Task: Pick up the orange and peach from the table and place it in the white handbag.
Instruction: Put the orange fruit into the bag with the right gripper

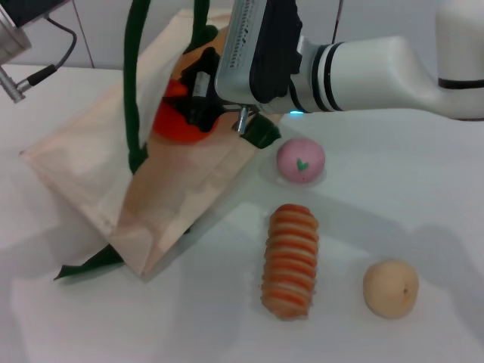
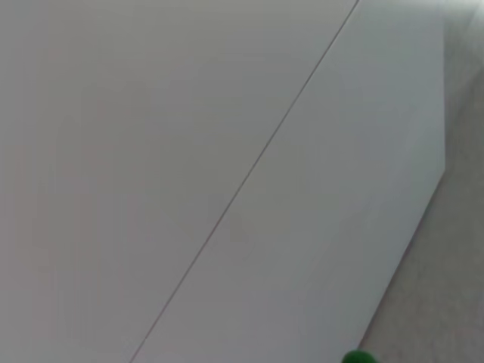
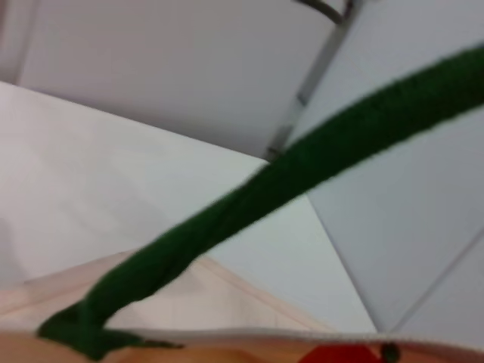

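At the white handbag [image 1: 181, 189] mouth, the right gripper [image 1: 198, 98] grips the orange [image 1: 178, 125]; it should push deeper before letting go, clear of the green strap [image 1: 136, 83]. Left gripper: unseen.

One orange [image 1: 175, 122], one peach [image 1: 300, 160], one white handbag [image 1: 174, 181], one bread roll [image 1: 290, 259].

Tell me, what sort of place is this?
Probably a robot test bench, not a kitchen: a bare white table holds toy-looking food, a pink peach and a striped bread roll, beside a white handbag under plain wall panels.
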Robot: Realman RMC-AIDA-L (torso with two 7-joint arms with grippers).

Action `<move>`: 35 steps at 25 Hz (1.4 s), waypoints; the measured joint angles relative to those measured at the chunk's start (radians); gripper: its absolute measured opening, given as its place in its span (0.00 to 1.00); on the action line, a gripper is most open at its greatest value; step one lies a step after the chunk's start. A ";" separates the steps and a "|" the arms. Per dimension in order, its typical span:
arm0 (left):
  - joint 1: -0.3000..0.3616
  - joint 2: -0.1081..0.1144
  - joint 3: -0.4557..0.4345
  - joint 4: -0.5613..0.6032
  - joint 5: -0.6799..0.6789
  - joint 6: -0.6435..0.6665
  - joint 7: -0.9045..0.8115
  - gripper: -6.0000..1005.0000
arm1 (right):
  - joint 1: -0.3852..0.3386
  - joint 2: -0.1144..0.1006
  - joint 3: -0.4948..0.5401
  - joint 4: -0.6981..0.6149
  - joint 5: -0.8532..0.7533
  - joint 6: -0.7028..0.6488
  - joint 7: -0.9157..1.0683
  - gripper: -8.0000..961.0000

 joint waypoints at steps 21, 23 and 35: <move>0.001 -0.014 -0.012 0.000 -0.012 0.024 -0.001 0.13 | -0.039 -0.002 0.168 0.002 -0.001 0.162 -0.143 0.07; 0.004 -0.014 -0.020 -0.015 -0.013 0.035 0.000 0.13 | -0.040 -0.002 0.170 0.007 -0.001 0.165 -0.157 0.07; 0.044 -0.001 -0.042 -0.051 -0.036 0.075 0.015 0.13 | -0.060 -0.007 0.163 0.080 -0.028 0.163 -0.224 0.49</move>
